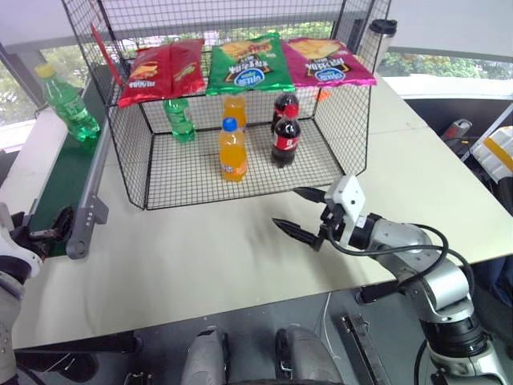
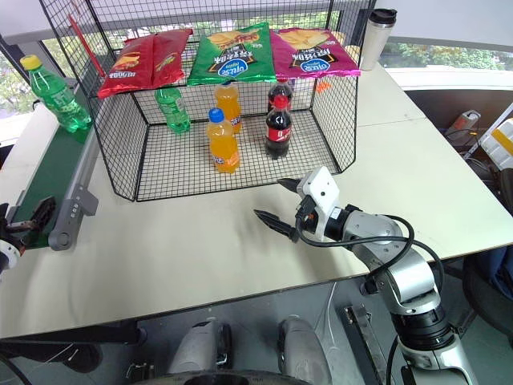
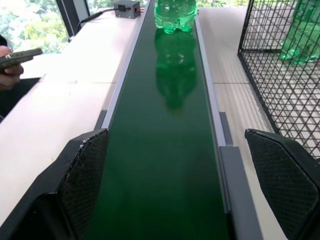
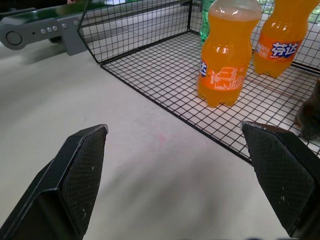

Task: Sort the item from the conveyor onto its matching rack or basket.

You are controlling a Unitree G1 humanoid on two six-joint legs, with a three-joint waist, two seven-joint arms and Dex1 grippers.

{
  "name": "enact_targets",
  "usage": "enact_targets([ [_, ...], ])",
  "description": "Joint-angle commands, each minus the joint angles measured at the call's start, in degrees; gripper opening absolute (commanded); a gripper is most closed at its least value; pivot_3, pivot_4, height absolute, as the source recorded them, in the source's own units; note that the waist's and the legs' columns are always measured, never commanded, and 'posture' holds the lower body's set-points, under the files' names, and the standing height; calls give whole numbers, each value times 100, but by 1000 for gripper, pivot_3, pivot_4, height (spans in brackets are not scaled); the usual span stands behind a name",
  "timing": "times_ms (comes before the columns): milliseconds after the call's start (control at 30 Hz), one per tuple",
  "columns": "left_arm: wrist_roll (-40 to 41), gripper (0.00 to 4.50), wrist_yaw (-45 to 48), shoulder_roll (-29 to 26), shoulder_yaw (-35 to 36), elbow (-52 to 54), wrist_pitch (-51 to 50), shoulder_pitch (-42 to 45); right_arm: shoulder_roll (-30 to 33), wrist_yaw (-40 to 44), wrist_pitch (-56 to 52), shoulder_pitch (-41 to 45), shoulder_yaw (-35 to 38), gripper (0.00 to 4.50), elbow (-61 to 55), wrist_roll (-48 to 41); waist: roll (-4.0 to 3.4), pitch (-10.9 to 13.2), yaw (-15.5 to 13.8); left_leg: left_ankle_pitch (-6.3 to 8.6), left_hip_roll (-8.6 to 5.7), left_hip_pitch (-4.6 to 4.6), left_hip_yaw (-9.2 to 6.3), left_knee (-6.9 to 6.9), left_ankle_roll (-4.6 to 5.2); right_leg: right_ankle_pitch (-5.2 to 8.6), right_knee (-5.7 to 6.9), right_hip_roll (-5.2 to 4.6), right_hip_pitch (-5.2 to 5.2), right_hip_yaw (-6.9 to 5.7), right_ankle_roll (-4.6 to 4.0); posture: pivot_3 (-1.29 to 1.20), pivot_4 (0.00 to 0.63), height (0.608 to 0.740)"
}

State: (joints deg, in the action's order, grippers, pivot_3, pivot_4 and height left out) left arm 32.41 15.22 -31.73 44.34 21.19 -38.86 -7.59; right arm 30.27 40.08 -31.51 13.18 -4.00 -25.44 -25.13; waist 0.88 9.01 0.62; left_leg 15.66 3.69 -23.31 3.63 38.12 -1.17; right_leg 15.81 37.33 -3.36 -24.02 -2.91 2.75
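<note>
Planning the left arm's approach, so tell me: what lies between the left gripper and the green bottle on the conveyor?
Nothing: in the left wrist view only bare belt of the conveyor runs from the open left gripper to the green bottle.

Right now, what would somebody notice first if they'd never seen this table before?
Probably the big black wire-mesh cage on the white table, with red, green and pink chip bags along its top and orange, cola and green bottles inside. Next, the small green soda bottle with a yellow cap, standing on the dark green conveyor belt left of the cage.
</note>
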Motion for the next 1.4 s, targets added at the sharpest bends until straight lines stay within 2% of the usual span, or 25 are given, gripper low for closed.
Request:
enact_targets([
  [33, -46, 4500, 50, -123, 74, -13, 220, 76, 126, 395, 69, -150, 113, 4415, -273, -351, 0, 0, -5, 0, 0, 0, 0, 0, 0, 0, 0, 0, 0, 0, 0, 0, 150, 740],
  [367, -117, 4500, 71, -130, -38, -131, 309, 132, 257, 748, -73, 23, -24, 4415, -635, -657, 1, 0, 2, 0, 1, 1, 6, 0, 0, -2, 0, -7, -2, 0, 3, 0, 150, 740],
  [667, -180, 4500, 131, -173, -118, -184, 322, 140, 225, 789, -78, 496, -382, 4415, -603, -473, 2, 0, -2, 0, 1, 0, 8, 0, 0, -2, 0, -11, -4, -4, 4, 0, 150, 740],
  [1333, -348, 4500, 179, -187, -320, -346, 454, 378, 220, 754, 359, 169, -383, 4415, -264, -163, 3, -1, -1, 0, 0, 0, 16, 0, 0, -6, 0, -15, -4, -4, 11, 0, 150, 740],
  [1400, -215, 3598, 215, -94, -263, -277, 430, 347, 215, 722, 322, 197, -361, 4500, -261, -180, 3, -1, -4, 0, 0, 0, 17, 0, 0, -6, 0, -15, -4, -4, 11, 0, 150, 740],
])
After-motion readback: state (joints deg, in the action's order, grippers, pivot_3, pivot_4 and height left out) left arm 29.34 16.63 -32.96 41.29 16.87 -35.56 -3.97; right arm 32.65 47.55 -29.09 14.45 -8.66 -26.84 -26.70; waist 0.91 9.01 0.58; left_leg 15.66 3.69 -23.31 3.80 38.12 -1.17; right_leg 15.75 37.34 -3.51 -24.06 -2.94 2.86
